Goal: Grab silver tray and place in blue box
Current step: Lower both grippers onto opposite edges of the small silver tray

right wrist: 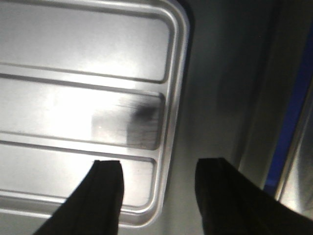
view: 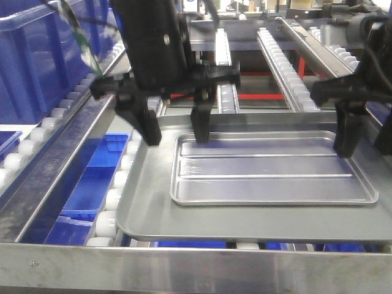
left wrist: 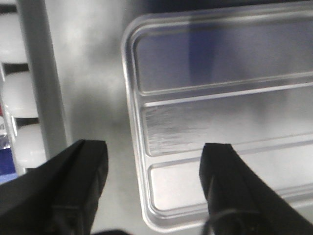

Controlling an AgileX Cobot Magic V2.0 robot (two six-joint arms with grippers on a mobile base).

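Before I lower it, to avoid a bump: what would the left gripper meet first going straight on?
Probably the silver tray: the left gripper straddles its rim, one finger over its base, the other over the grey tray beneath. Depth is unclear.

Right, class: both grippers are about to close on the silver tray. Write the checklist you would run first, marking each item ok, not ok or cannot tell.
1. Left gripper open, one finger on each side of the silver tray rim: ok.
2. Right gripper open, one finger on each side of the opposite rim: ok.
3. Silver tray lying flat on the grey tray: ok.
4. Silver tray free of loose items: ok.
5. Fingertips low enough to catch the rim: cannot tell.
6. Blue box open and free to take the tray: cannot tell, because its opening is out of view.
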